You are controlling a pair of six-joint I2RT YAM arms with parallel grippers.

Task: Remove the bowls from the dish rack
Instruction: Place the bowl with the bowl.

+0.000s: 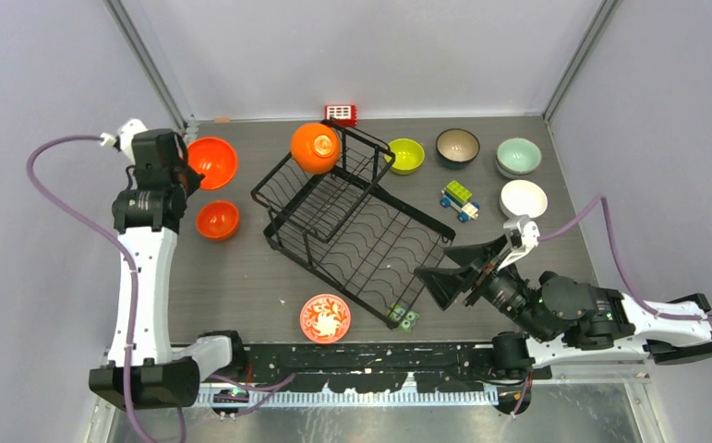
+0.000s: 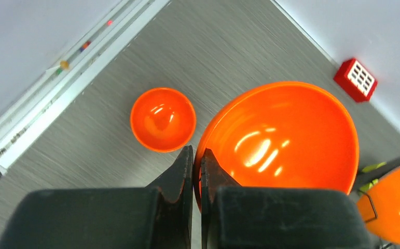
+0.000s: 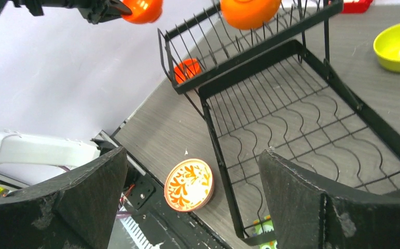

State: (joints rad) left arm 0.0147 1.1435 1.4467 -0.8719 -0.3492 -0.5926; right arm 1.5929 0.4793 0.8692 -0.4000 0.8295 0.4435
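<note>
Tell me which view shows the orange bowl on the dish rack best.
Top external: the whole orange bowl shows, perched on the raised far section of the dish rack. The right wrist view crops its top at the frame edge; the left wrist view catches a good part of it at lower right.

Grey table (image 1: pixel 232 277): dish rack (image 1: pixel 352 231), bowls (image 1: pixel 523 198), toys (image 1: pixel 459 199).

My left arm (image 1: pixel 144 268) stretches far forward, the left gripper (image 2: pixel 197 161) pinched on the large orange bowl (image 2: pixel 280 140) at its rim. My right arm (image 1: pixel 601 318) is raised, the right gripper (image 1: pixel 433 261) spread wide.
</note>
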